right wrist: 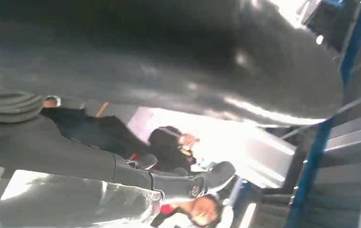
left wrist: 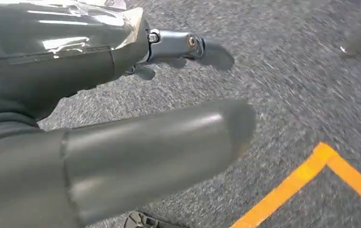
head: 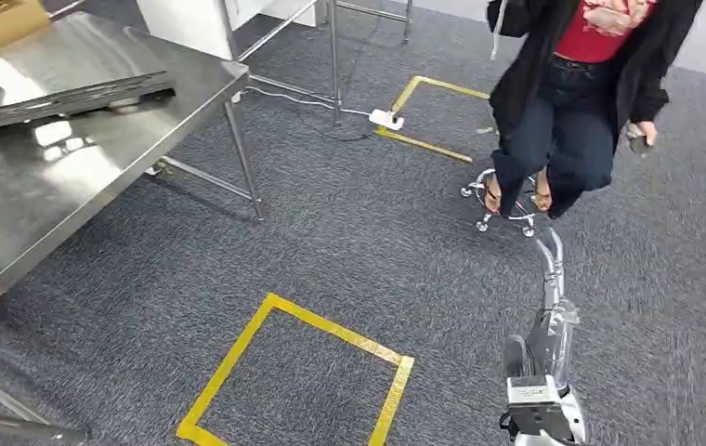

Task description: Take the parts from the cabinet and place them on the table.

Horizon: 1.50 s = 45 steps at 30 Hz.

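Note:
A flat black part point(head: 75, 98) lies on the steel table point(head: 15, 214) at the left. My right hand point(head: 552, 311) is stretched forward over the carpet at the lower right, its thin fingers point(head: 554, 255) pointing away and holding nothing. In the right wrist view the thick thumb point(right wrist: 169, 61) and a straight finger point(right wrist: 193, 185) stand well apart. My left hand point(left wrist: 136, 118) hangs over the carpet with the thumb point(left wrist: 169, 142) and a finger point(left wrist: 183, 45) spread and nothing between them. Blue-framed shelving point(right wrist: 318, 142) stands beyond the right hand.
A person point(head: 577, 84) sits on a chrome-based chair point(head: 507, 209) just ahead of my right hand. A yellow tape square point(head: 294, 372) marks the carpet in front of me. A white power strip point(head: 386, 118) with a cable lies near a second tape mark point(head: 433, 116). A cardboard box point(head: 1, 19) sits on the table's far end.

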Each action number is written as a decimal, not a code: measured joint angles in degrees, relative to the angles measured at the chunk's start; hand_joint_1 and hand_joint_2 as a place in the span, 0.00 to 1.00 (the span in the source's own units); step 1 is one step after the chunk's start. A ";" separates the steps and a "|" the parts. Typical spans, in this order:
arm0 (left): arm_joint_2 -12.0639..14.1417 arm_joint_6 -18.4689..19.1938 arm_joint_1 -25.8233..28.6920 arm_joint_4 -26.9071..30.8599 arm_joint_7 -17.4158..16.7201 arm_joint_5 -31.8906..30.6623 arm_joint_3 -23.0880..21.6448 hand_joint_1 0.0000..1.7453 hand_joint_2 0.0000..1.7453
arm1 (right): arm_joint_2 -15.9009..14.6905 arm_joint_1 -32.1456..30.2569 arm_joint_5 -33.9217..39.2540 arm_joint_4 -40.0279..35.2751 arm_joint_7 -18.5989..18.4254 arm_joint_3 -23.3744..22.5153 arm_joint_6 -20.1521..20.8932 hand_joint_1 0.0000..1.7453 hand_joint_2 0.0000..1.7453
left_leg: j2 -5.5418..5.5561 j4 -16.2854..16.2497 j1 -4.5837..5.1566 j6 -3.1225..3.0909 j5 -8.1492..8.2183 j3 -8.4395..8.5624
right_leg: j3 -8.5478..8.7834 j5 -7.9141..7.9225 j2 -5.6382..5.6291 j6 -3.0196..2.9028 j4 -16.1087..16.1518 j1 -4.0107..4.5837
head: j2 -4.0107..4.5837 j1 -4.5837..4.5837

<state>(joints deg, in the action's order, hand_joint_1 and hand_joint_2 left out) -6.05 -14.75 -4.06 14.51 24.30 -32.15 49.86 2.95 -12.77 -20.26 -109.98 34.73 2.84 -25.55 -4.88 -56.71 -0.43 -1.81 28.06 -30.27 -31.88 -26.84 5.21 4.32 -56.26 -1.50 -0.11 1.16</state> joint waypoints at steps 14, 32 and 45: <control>-0.22 -3.95 1.23 -0.44 -0.28 -0.19 1.27 0.00 0.00 | 0.61 -7.55 5.79 3.14 2.84 -0.90 -0.66 0.00 0.00 | 9.78 -1.46 -1.44 1.75 1.05 -0.69 | -0.91 1.09 -11.36 -2.60 -1.00 0.66 | 0.00 -0.24; -1.38 -7.52 0.71 -0.52 -2.51 1.68 4.26 0.00 0.00 | 0.35 -3.86 7.78 9.44 3.34 1.97 -0.13 0.00 0.00 | -2.40 -0.28 -0.34 1.31 0.69 0.68 | -0.40 0.35 -3.19 -0.83 -0.71 0.80 | 0.00 0.20; -1.25 -3.83 1.48 -0.52 -0.09 -0.54 5.36 0.00 0.00 | -1.86 -2.34 9.99 10.17 1.66 3.78 -3.04 0.00 0.00 | 11.07 -2.83 -1.71 1.76 0.86 -1.83 | -1.51 0.88 -11.94 -2.17 -1.81 0.61 | 0.00 0.27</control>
<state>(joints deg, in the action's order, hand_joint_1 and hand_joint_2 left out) -7.30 -18.58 -2.57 13.99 24.22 -32.69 55.21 1.09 -15.12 -10.27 -99.81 36.39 6.62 -28.59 6.19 -59.54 -2.14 -0.05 28.91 -32.11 -33.39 -25.96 -6.74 2.16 -58.07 -0.89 -0.11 1.42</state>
